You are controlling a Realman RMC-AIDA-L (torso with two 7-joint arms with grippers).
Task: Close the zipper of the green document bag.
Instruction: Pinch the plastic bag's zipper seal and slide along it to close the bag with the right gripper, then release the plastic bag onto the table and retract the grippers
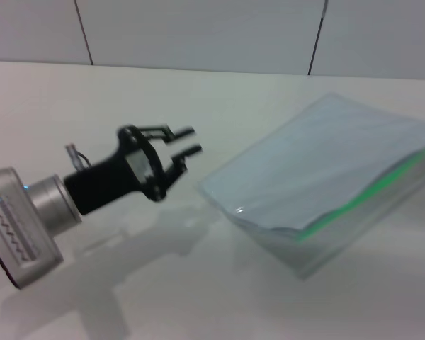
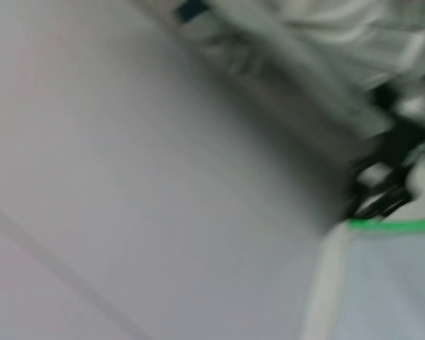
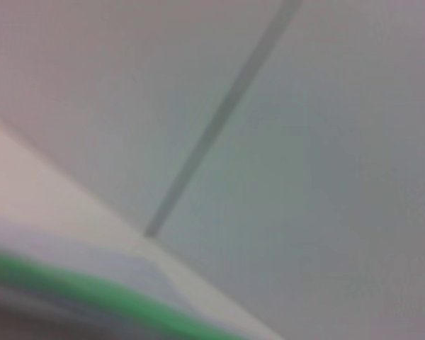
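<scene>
Head view: white matte table (image 1: 219, 92), pale wall panels with dark seams behind it.
Bag: green document bag (image 1: 326, 163) — flat translucent pale blue-clear pouch, rectangular, held up at its zip edge by the right gripper over the robot's right half of the table, pale sheets visible inside, smooth and slightly glossy surface.
Zip: zipper (image 1: 361, 198) — thin bright green strip along the bag's near right edge, running from near the lower corner up toward the frame's right border; slider not discernible.
Left arm: silver cylindrical wrist, black gripper body, reaching in from the lower left.
Left gripper: left gripper (image 1: 188, 141) with two slim black fingers (image 1: 178, 131) nearly closed, nothing between them, hovering over bare table.
Bag vs fingers: fingertips point toward the bag's near left corner, close to it but apart — no contact; the green strip sits on the bag's far side from the fingers.
Left wrist view: blurred; a bag corner (image 2: 382, 283) with a short green strip (image 2: 393, 225) on its edge, dark machinery beyond it that I cannot identify.
Right wrist view: blurred; green strip (image 3: 92, 294) and pale bag edge (image 3: 78, 258) very close to the camera, wall seam behind.
Right gripper: holding the bag's zip edge, how far its fingers are open unknown.
</scene>
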